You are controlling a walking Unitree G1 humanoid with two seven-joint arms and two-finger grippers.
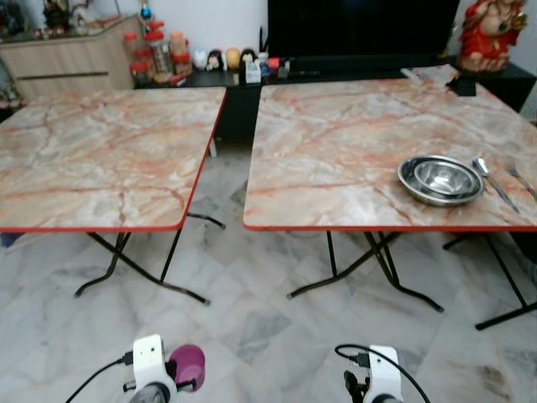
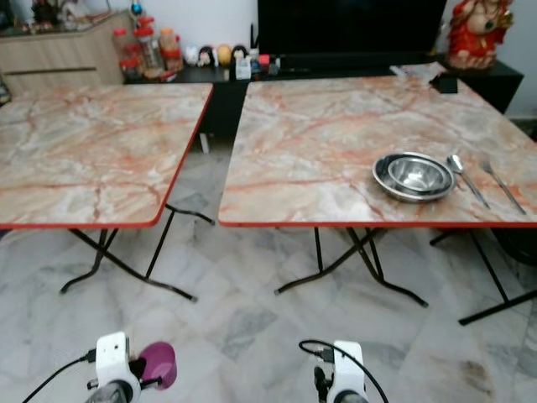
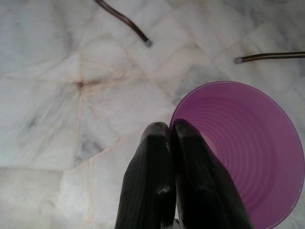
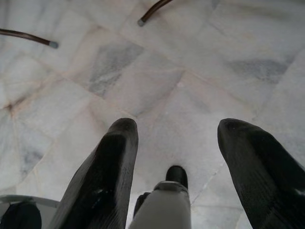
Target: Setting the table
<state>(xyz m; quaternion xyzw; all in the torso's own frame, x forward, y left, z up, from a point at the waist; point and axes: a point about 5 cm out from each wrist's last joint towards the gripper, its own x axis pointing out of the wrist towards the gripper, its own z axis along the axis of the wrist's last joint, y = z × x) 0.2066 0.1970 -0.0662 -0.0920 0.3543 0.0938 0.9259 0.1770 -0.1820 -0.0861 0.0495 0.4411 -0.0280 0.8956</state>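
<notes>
- Marble-pattern left table (image 1: 101, 155), red edge, folding black legs, sits left of a gap; wooden cabinet (image 1: 71, 59) and jars (image 1: 155, 50) behind it.
- Left gripper (image 3: 170, 138) low at bottom of head view, over the floor (image 1: 252, 327), pointing down; white wrist block (image 1: 149, 357) visible with cable.
- Left fingers (image 3: 152, 181) pinched together on the rim of a purple cup (image 3: 248, 152): one finger outside the wall, one inside. Cup held roughly upright, mouth facing the wrist camera, hanging above the floor tiles, not on any table.
- In head view the purple cup (image 1: 188, 366) shows just right of the left wrist block.
- Right gripper (image 4: 178, 143) also low, near bottom centre-right, aimed at floor; white wrist block (image 1: 383, 369) with black cable.
- Right fingers (image 4: 109, 171) spread wide apart, nothing between them.
- Right table (image 1: 369, 159), same marble top, beside the left table with a narrow gap between.
- Near its front right: steel plate (image 1: 408, 178) with a steel bowl (image 1: 443, 177) inside.
- Spoon (image 1: 490, 178) just right of the plate, fork (image 1: 522, 180) right of spoon.
- Black TV unit (image 1: 352, 71) behind; red figurine (image 1: 491, 34) far right on it.
</notes>
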